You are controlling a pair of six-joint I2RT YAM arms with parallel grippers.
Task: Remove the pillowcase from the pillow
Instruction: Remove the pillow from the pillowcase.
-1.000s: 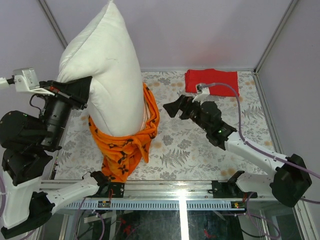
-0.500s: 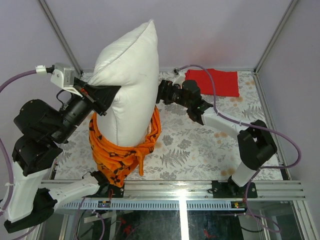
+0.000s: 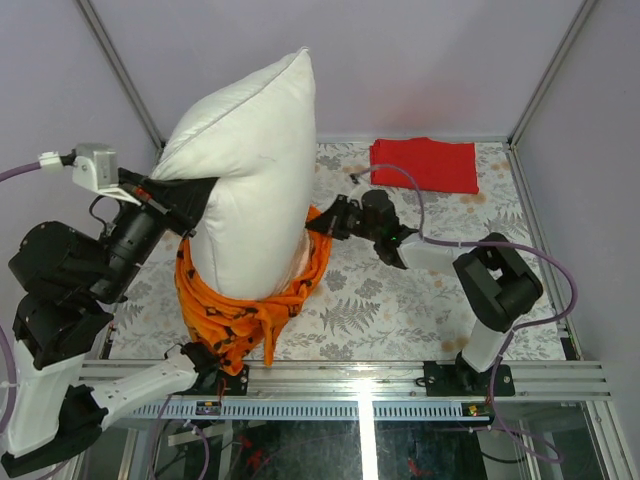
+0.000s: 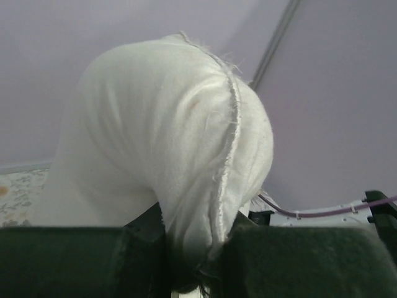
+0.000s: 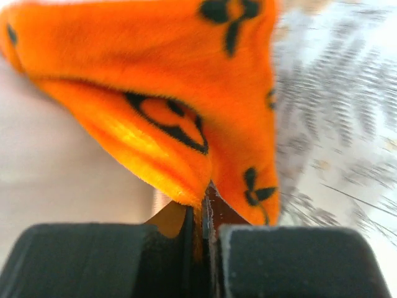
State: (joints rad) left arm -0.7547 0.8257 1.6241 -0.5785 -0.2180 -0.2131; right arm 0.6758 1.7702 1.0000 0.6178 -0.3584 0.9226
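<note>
One fold of pillowcase [image 5: 155,74] sits clamped inside right tool [image 5: 201,217].

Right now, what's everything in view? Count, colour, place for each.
pillow: one, white, stood on end at centre-left, lower end inside the pillowcase.
pillowcase: one, orange with black motifs, bunched around the pillow's lower end.
red cloth: one, red, folded, far right on the table covering.
table covering: one, pale with grey floral print, under everything.
left gripper: one, black, shut on a seamed edge of the pillow, on its left side.
right gripper: one, black, shut on the pillowcase's edge, on its right side.
</note>
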